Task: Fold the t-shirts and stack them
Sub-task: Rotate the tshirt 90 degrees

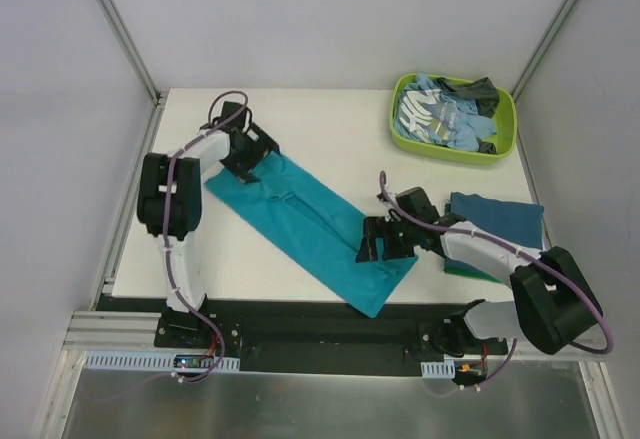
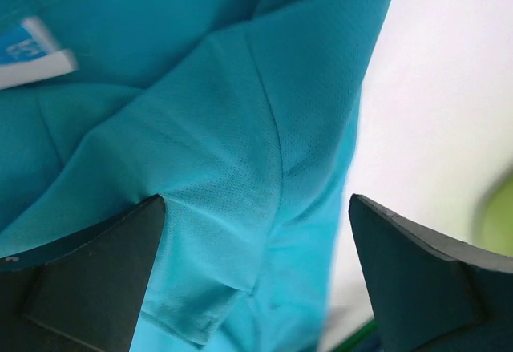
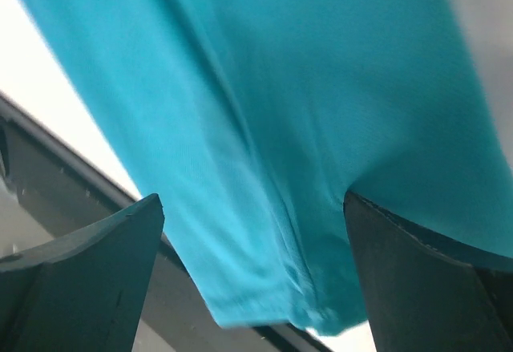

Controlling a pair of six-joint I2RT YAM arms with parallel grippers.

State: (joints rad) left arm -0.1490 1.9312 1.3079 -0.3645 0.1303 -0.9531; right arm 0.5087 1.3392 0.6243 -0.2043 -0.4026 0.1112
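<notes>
A bright teal t-shirt (image 1: 305, 221) lies as a long diagonal strip across the table, its lower end hanging over the front edge. My left gripper (image 1: 247, 155) is open over its upper end; the left wrist view shows a folded sleeve (image 2: 216, 232) between the spread fingers (image 2: 88, 288). My right gripper (image 1: 385, 242) is open over its lower end, where the hem (image 3: 264, 288) shows between the spread fingers (image 3: 417, 280). A folded dark blue-teal t-shirt (image 1: 497, 221) lies on a green one (image 1: 462, 270) at the right. Light blue printed (image 1: 430, 114) and dark grey (image 1: 480, 91) t-shirts lie in the tub.
A lime-green plastic tub (image 1: 503, 147) stands at the back right corner of the white table (image 1: 190, 99). A black strip (image 1: 300, 324) runs along the table's front edge. A white label (image 2: 32, 59) is sewn inside the teal shirt.
</notes>
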